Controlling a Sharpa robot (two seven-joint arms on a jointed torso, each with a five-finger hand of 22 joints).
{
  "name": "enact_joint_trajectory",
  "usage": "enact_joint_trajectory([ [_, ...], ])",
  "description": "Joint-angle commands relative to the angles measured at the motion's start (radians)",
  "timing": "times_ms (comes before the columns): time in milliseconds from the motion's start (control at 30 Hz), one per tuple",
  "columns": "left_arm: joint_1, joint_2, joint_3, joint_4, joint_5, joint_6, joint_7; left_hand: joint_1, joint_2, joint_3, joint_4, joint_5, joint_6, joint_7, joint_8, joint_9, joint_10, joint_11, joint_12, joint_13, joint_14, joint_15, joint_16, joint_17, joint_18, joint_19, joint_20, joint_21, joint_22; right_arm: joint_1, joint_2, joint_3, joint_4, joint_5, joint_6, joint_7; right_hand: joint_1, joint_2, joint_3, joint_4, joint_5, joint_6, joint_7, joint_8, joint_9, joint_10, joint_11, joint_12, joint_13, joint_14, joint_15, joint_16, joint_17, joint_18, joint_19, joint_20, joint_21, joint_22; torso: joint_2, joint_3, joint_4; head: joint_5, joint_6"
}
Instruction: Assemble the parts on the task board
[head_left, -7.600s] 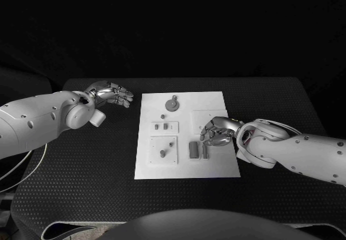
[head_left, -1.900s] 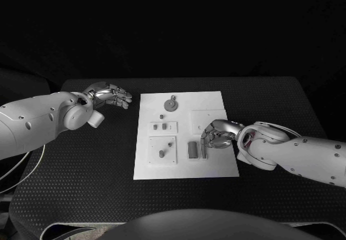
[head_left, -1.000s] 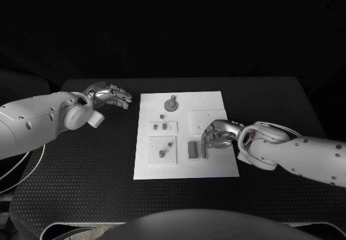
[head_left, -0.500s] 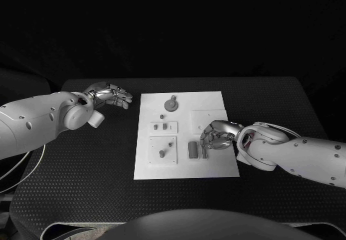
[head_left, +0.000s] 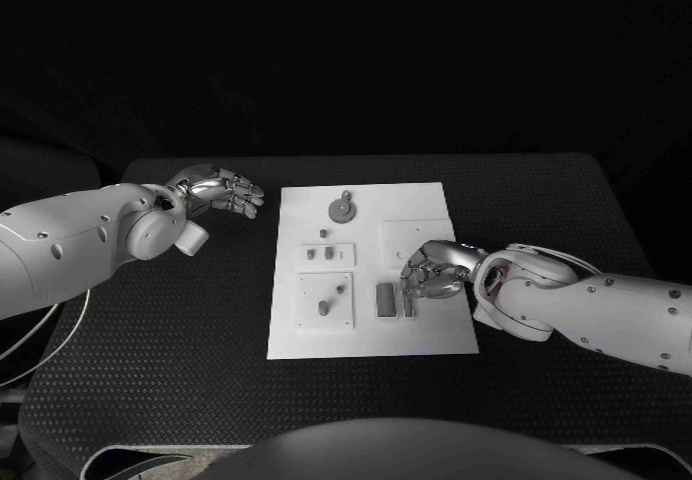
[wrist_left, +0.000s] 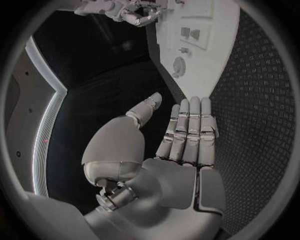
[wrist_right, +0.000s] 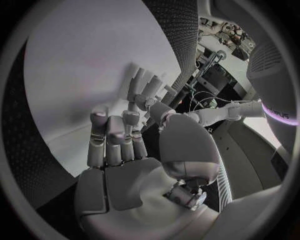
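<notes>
Over the right half of the task board (head_left: 372, 330), the right hand (head_left: 431, 270) hangs with its fingers curled inward and downward; whether the fingertips pinch or press a part cannot be told from the head view. In the right wrist view the same hand (wrist_right: 128, 145) shows its fingers (wrist_right: 114, 131) bent over the white board surface, with pale raised blocks just beyond them.

At roughly 7 o'clock from that hand, just beside its fingertips, two upright grey bars (head_left: 394, 300) stand side by side on the board. Further toward 9 o'clock lie two small raised white plates: the nearer one (head_left: 327, 301) carries two little grey pegs, the farther one (head_left: 329, 256) carries two small dark pieces. A tiny piece (head_left: 326, 234) sits just past it, and at 11 o'clock from the hand one round grey disc (head_left: 343, 209) lies near the board's far edge.

Well apart, off the board at 10 o'clock, the left hand (head_left: 219, 190) hovers above the black table (head_left: 173, 340), holding nothing, fingers spread slightly; in the left wrist view its fingers (wrist_left: 190, 125) lie straight and side by side, thumb apart.
</notes>
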Motion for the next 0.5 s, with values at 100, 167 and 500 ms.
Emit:
enact_joint_trajectory([
  [100, 0.0, 0.002, 0.0, 0.0, -0.002, 0.015, 0.006, 0.003, 0.008, 0.006, -0.001, 0.007, -0.008, -0.001, 0.007, -0.001, -0.001, 0.006, 0.006, -0.001, 0.005, 0.002, -0.003, 0.002, 0.006, -0.007, 0.001, 0.003, 0.002, -0.003, -0.002, -0.002, -0.001, -0.005, 0.029, 0.012, 0.011, 0.001, -0.001, -0.007, 0.003, -0.001, 0.002, -0.002, 0.001, -0.004, 0.0, 0.0, 0.002, -0.007, -0.002, -0.003, 0.001, 0.027, 0.001, -0.004, -0.005, 0.013, 0.0, 0.001, -0.0001, -0.001, 0.0],
  [167, 0.0, 0.002, 0.0, 0.0, -0.002, 0.015, 0.006, 0.003, 0.008, 0.006, -0.001, 0.007, -0.008, -0.001, 0.007, -0.001, -0.001, 0.006, 0.006, -0.001, 0.005, 0.002, -0.003, 0.002, 0.006, -0.006, 0.001, 0.003, 0.002, -0.003, -0.003, -0.002, -0.001, -0.004, 0.032, 0.014, 0.011, 0.003, -0.002, -0.007, 0.003, -0.001, 0.002, -0.002, 0.001, -0.005, 0.001, 0.0, 0.002, -0.007, -0.002, -0.003, 0.001, 0.027, 0.0, -0.004, -0.005, 0.013, 0.001, 0.0013, -0.0003, -0.001, 0.0],
  [500, 0.0, 0.003, 0.0, -0.001, -0.002, 0.017, 0.007, 0.003, 0.008, 0.006, -0.001, 0.007, -0.008, -0.001, 0.007, -0.001, -0.001, 0.006, 0.006, -0.002, 0.005, 0.002, -0.004, 0.002, 0.006, -0.006, 0.001, 0.003, 0.002, -0.003, 0.001, -0.002, -0.012, -0.004, 0.029, 0.025, 0.031, 0.051, 0.0, -0.04, 0.004, 0.006, 0.002, 0.003, 0.004, -0.003, 0.0, 0.001, 0.002, -0.009, -0.001, -0.002, 0.003, 0.027, -0.004, -0.003, -0.004, 0.015, 0.0, 0.0007, -0.0008, -0.003, 0.0],
])
